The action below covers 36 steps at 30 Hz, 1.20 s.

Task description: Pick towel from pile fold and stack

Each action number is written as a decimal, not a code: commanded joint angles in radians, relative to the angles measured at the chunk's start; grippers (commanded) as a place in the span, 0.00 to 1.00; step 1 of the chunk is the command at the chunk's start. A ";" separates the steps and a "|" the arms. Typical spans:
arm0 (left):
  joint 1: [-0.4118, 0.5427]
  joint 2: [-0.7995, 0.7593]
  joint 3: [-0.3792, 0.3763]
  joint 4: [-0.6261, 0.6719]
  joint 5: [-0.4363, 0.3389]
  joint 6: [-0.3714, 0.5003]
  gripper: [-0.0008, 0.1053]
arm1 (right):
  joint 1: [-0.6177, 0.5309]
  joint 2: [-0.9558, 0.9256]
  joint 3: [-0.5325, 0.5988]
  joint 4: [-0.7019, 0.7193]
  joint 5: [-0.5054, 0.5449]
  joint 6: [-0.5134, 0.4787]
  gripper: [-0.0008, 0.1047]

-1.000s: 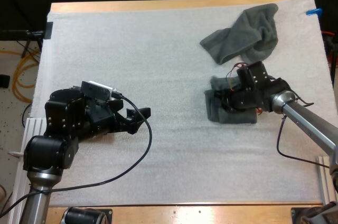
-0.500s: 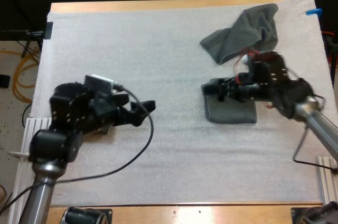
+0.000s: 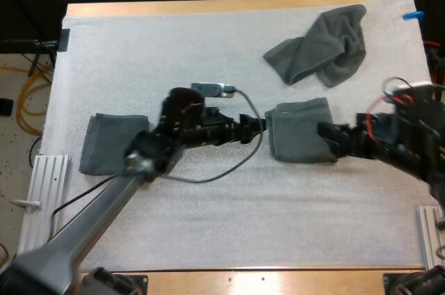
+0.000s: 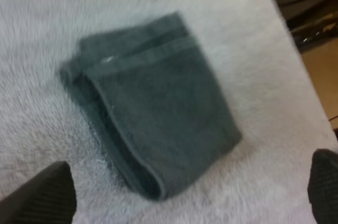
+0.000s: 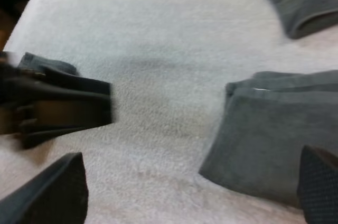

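Note:
A folded dark grey-green towel (image 3: 300, 139) lies flat on the mat right of centre. My left gripper (image 3: 259, 126) reaches to its left edge. In the left wrist view the folded towel (image 4: 158, 118) lies ahead between the wide-apart fingers, and the left gripper (image 4: 185, 195) is open and clear of it. My right gripper (image 3: 329, 138) sits at the towel's right edge, open (image 5: 182, 195), with the folded towel (image 5: 274, 129) beside one finger. The left gripper (image 5: 63, 108) shows across the mat in the right wrist view. A crumpled towel (image 3: 322, 44) lies at the far right. Another folded towel (image 3: 111, 143) rests at the left.
The white mat (image 3: 208, 51) covers most of the wooden table (image 3: 208, 7). A metal rail (image 3: 43, 177) runs along the mat's left edge near the left folded towel. Another towel's edge (image 5: 311, 2) lies beyond the right gripper.
My left arm swung from the left side to the centre, uncovering the folded towel there. My right gripper let go of the centre towel and drew back to the right.

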 commanded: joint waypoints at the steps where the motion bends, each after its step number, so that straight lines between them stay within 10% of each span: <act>1: -0.011 0.035 -0.005 -0.043 -0.017 -0.046 0.82 | 0.002 -0.029 -0.009 0.031 0.026 -0.012 0.75; 14: -0.066 0.450 -0.208 -0.043 0.117 -0.246 0.82 | 0.002 -0.166 -0.009 0.133 0.152 -0.002 0.75; 27: -0.157 0.549 -0.373 0.155 0.061 -0.262 0.81 | 0.002 -0.166 -0.009 0.161 0.155 0.002 0.75; 36: -0.158 0.549 -0.374 0.155 0.061 -0.254 0.23 | 0.002 -0.166 -0.009 0.165 0.155 0.000 0.75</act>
